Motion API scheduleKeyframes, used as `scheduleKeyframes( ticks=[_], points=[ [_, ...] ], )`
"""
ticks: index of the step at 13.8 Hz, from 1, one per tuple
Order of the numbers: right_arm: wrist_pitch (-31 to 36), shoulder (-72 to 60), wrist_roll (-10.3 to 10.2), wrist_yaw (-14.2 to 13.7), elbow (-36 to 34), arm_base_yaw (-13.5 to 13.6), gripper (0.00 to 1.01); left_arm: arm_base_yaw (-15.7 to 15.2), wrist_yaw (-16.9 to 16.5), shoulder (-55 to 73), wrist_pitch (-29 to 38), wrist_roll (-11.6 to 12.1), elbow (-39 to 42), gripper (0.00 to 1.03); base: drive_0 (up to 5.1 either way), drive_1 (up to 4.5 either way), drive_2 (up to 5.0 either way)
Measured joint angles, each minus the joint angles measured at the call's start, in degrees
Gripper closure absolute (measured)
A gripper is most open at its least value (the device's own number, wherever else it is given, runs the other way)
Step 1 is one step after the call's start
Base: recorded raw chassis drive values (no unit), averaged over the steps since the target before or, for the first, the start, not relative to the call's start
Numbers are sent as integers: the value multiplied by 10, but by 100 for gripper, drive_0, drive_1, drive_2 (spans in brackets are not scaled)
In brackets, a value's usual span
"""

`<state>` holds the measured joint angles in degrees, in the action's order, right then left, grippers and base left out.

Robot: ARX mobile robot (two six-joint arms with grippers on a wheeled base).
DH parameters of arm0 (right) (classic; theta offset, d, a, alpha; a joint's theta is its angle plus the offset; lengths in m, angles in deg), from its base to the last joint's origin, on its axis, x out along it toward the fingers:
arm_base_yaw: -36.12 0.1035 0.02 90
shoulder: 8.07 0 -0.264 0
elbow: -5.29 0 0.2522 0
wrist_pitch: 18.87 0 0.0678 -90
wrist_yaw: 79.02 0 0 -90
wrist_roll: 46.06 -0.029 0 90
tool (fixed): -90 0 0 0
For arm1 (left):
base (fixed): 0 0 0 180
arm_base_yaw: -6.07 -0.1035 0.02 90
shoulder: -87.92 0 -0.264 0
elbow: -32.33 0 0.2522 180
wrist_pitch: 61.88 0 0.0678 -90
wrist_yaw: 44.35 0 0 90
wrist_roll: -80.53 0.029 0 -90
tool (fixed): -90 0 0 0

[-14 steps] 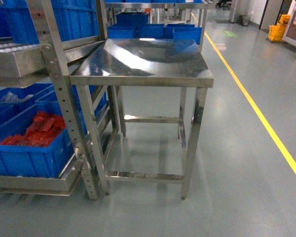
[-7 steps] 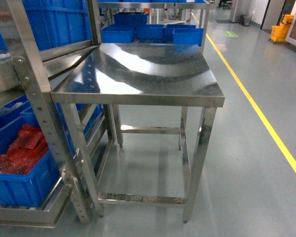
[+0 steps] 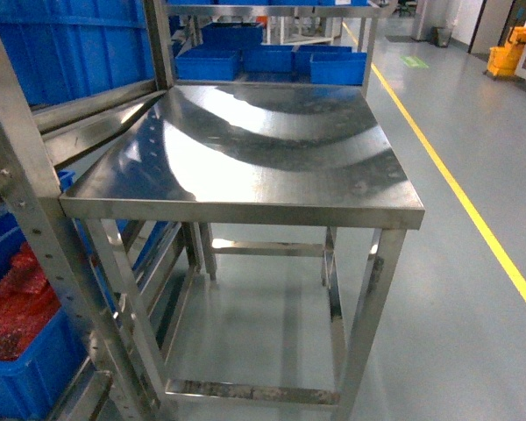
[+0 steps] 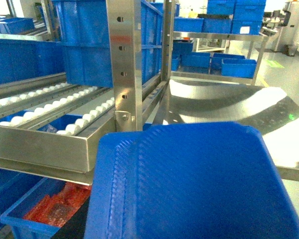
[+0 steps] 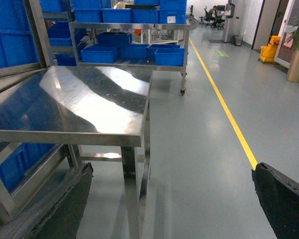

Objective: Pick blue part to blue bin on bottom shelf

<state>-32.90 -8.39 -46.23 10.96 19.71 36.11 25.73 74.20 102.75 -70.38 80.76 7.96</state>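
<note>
Blue part: fills the lower half of the left wrist view, close under that camera, in front of the rack post and above the blue bin of red packets low in the rack. It does not appear in the head view.

Orientation: the broad ribbed face turns up toward the camera. The far edge runs left to right and points toward the tabletop, with a clipped corner at far right. The near end is cut off by the frame, so the long axis cannot be told.

Left hand: mostly behind the part; it grips the part.

Right hand: fingers spread wide, holding nothing, low beside the tabletop.

Hazards (judged): the wide part may strike the post or the front rail of the roller tracks on its way down. The grip may slip. The low bin already holds red packets and may not be the intended one.
</note>
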Motion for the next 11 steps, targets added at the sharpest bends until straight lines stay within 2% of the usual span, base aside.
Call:
scheduleKeyframes(
  ticks=[5,9,11],
  points=[
    [0,0,0,0,0,0,3,0,0,1,-2,0,0,59,-6,407,-420],
    [-2,0,0,0,0,0,3,0,0,1,-1,0,0,59,0,0,0],
    [0,0,0,0,0,0,3,0,-2,1,1,0,0,59,-486,336,145]
  ],
)
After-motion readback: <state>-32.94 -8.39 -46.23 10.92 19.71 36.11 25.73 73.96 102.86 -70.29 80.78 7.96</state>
